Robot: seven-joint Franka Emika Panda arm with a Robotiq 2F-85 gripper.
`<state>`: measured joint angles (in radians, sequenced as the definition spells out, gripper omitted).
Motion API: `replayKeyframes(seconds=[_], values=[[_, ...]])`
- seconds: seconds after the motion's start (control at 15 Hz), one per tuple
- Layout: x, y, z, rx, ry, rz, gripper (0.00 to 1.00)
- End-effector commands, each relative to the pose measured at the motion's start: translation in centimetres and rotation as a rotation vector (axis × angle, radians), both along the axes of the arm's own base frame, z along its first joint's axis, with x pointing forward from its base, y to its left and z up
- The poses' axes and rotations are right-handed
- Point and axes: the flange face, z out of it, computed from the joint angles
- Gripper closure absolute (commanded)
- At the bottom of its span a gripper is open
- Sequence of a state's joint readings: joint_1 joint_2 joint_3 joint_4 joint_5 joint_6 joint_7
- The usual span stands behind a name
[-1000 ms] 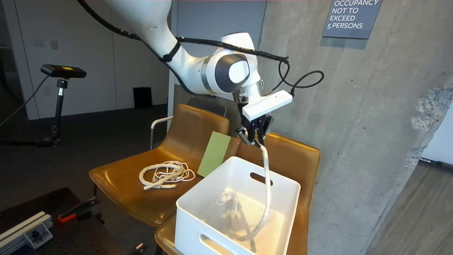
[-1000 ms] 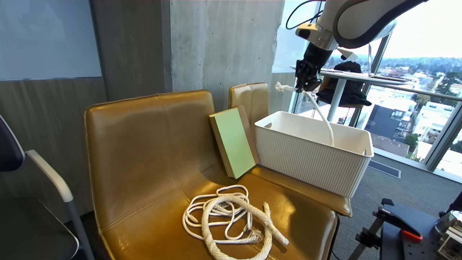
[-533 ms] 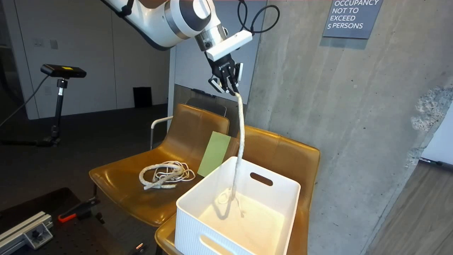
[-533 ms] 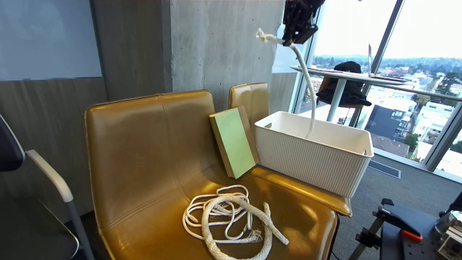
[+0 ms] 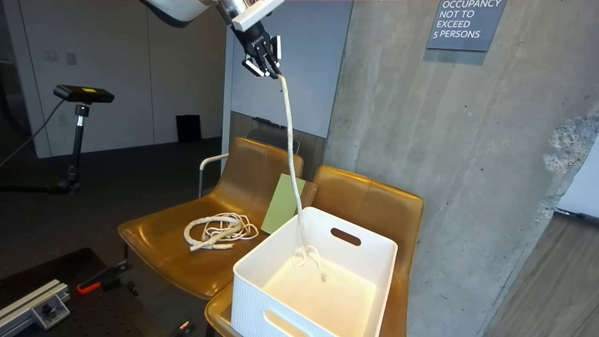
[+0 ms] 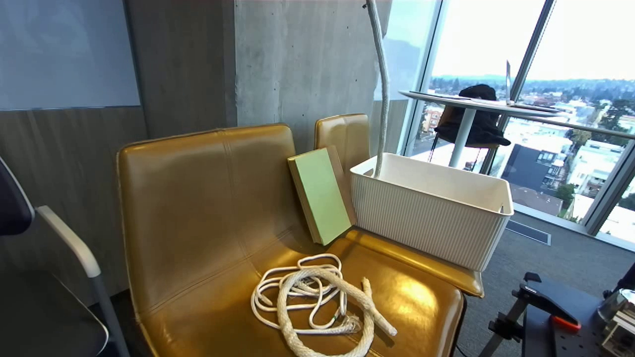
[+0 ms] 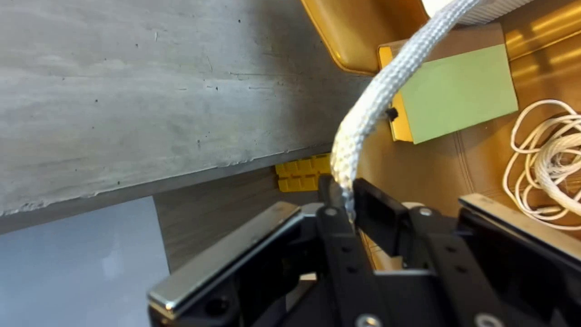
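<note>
Pincer (image 7: 348, 200), black, two-fingered, clenched on thick braided white rope (image 5: 291, 145); gripped high, weight presumably straightens it. Two tan leather chairs (image 5: 159, 241) serve as stands. White ribbed plastic bin (image 6: 421, 218), right chair, contains rope's lower loops; rim appears nearest obstacle. Green rectangular book (image 6: 322, 196) leans left of bin; coiled off-white ropes (image 5: 230, 228) occupy left seat.

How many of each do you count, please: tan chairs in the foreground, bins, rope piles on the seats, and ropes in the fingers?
Tan chairs: 2
Bin: 1
Pile of rope on a seat: 1
Rope in the fingers: 1
Total: 5
</note>
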<state>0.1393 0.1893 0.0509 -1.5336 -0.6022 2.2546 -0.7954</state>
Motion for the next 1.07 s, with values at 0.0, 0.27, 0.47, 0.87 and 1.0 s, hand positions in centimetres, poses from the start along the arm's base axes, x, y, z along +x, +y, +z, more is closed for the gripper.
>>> replayKeyframes(seconds=[0.0,0.27,0.47,0.87,1.0], values=[[1.8,3.4,2.5,-0.052,-0.038,0.02,0.96],[3.0,5.9,4.4,-0.078,-0.069,0.052,0.96],[3.6,7.0,5.9,-0.08,-0.099,0.058,0.96],[4.8,6.6,5.2,-0.068,-0.082,0.045,0.96],[5.1,5.4,1.8,-0.066,-0.011,0.006,0.96]])
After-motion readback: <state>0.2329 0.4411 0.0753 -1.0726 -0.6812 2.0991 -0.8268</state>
